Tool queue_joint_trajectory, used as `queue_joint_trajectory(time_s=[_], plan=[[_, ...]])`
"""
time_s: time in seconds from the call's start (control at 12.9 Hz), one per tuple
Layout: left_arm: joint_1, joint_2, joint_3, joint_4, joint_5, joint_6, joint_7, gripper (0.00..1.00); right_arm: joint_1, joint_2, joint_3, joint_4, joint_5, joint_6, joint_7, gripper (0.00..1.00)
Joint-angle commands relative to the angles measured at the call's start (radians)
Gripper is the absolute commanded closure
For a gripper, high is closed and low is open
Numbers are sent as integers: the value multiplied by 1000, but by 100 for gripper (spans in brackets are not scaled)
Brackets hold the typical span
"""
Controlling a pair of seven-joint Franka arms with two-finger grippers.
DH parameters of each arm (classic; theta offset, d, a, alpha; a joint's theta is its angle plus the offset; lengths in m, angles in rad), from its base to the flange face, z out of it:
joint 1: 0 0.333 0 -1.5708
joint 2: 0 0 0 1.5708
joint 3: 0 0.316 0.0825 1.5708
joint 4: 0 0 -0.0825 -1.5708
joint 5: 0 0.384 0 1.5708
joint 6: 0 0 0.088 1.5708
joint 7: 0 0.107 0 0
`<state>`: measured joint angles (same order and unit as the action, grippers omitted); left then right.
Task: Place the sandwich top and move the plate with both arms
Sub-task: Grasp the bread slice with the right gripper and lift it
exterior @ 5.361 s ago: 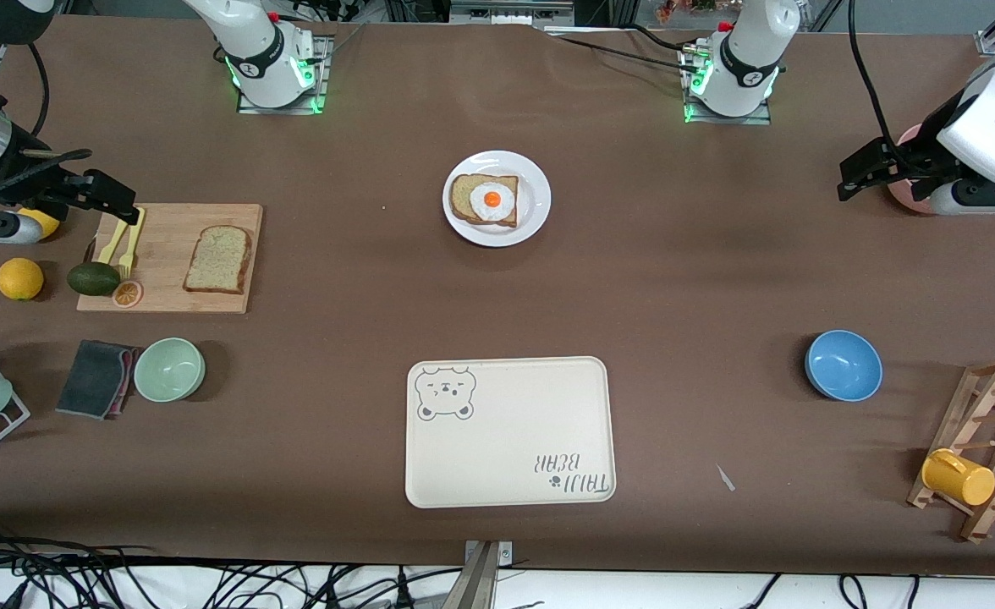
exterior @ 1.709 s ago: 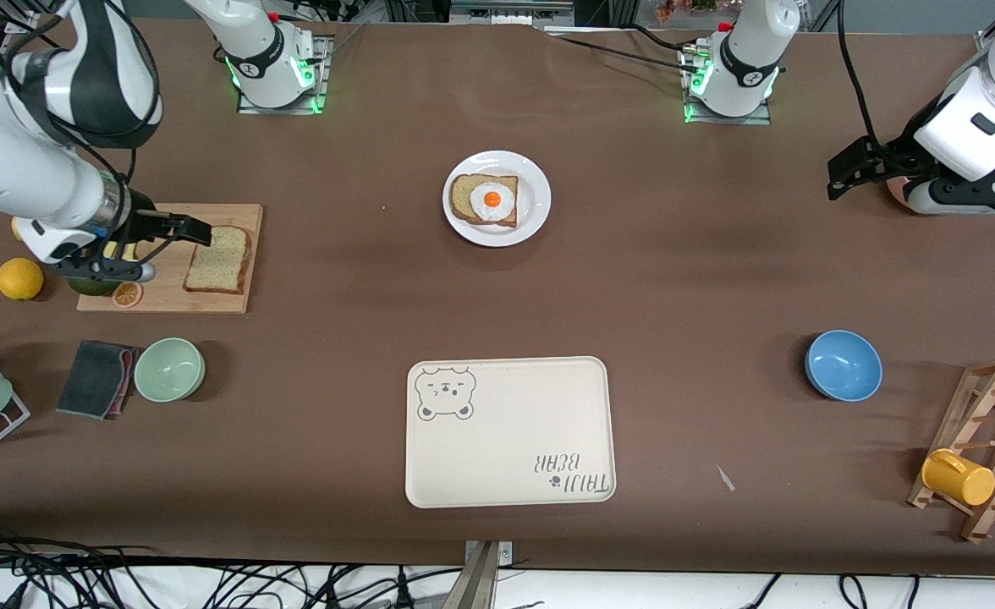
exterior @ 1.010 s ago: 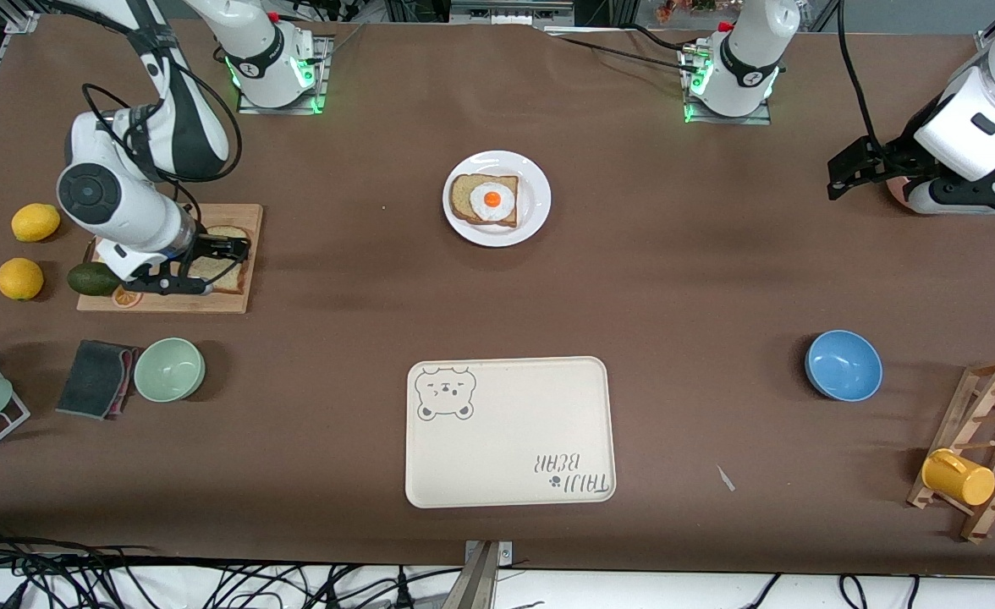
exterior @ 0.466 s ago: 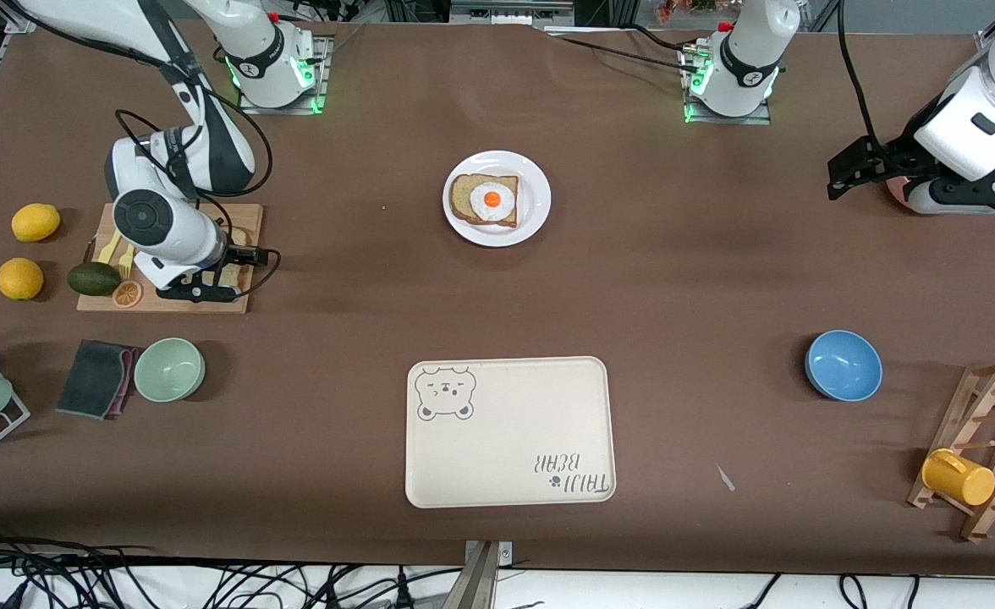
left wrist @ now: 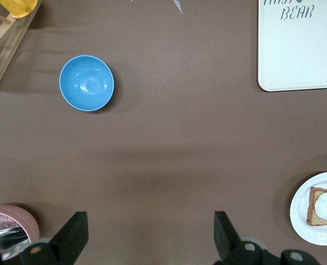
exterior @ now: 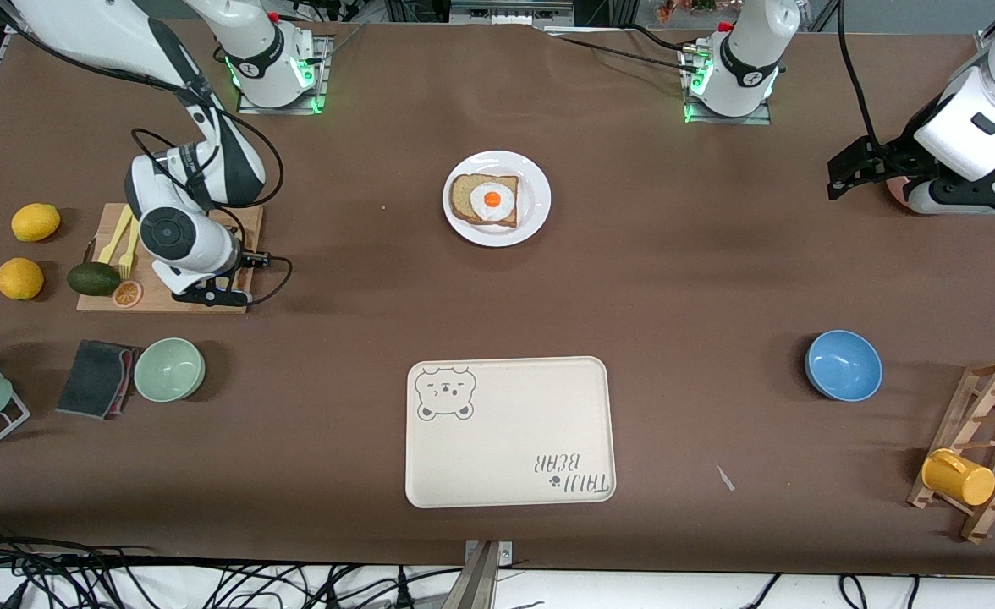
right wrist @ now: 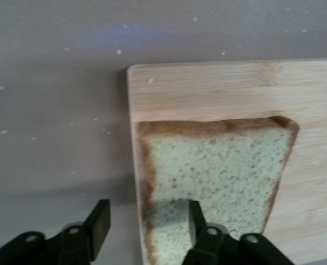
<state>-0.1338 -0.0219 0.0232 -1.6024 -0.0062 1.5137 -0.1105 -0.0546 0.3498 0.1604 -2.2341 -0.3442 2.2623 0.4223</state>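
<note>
The right arm (exterior: 178,203) reaches from its base down to the wooden cutting board (exterior: 159,298) at its end of the surface, its wrist bent low over the board. The right gripper (right wrist: 147,221) sits at the board's edge, its fingers (right wrist: 100,220) partly spread: one stands over the bare surface just off the board, the other over the sandwich top (right wrist: 219,182). The slice lies flat on the board, its crust edge between the two fingers; whether they touch it cannot be told. In the front view the arm hides the slice. An avocado (exterior: 92,278), an orange slice (exterior: 127,293) and yellow forks (exterior: 122,241) share that end of the board.

The plate (exterior: 536,199) sits mid-surface, near the bases, with a bread slice and fried egg (exterior: 487,200) on it. Nearer the camera lies the cream bear-print tray (exterior: 510,431).

The left arm (exterior: 967,135) waits at its end of the surface, wrist high. The left gripper (left wrist: 147,234) hangs with its fingers spread wide over bare surface, well apart from the plate. A blue bowl (exterior: 843,364) lies nearer the camera.
</note>
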Motion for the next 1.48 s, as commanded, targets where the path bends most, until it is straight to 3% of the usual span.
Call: queue_joint_trajectory(time_s=[0.0, 0.23, 0.78, 0.93, 1.24, 1.4], plan=[[0, 2, -6, 15, 21, -7, -6, 0, -8, 0, 11, -10, -53, 0, 67, 47], [0, 2, -9, 15, 18, -9, -8, 0, -5, 6, 36, -6, -56, -27, 141, 56], [0, 0, -19, 16, 9, -10, -27, 0, -7, 17, 45, -1, -101, -35, 219, 97], [0, 0, -17, 16, 8, -9, -32, 0, -7, 9, 99, 13, -101, -82, 269, 100], [0, -1, -12, 16, 9, -9, -32, 0, -5, 8, 113, 37, -110, -92, 273, 100], [0, -1, -47, 16, 9, -9, -38, 0, -7, -9, 131, 76, -108, -131, 245, 100]])
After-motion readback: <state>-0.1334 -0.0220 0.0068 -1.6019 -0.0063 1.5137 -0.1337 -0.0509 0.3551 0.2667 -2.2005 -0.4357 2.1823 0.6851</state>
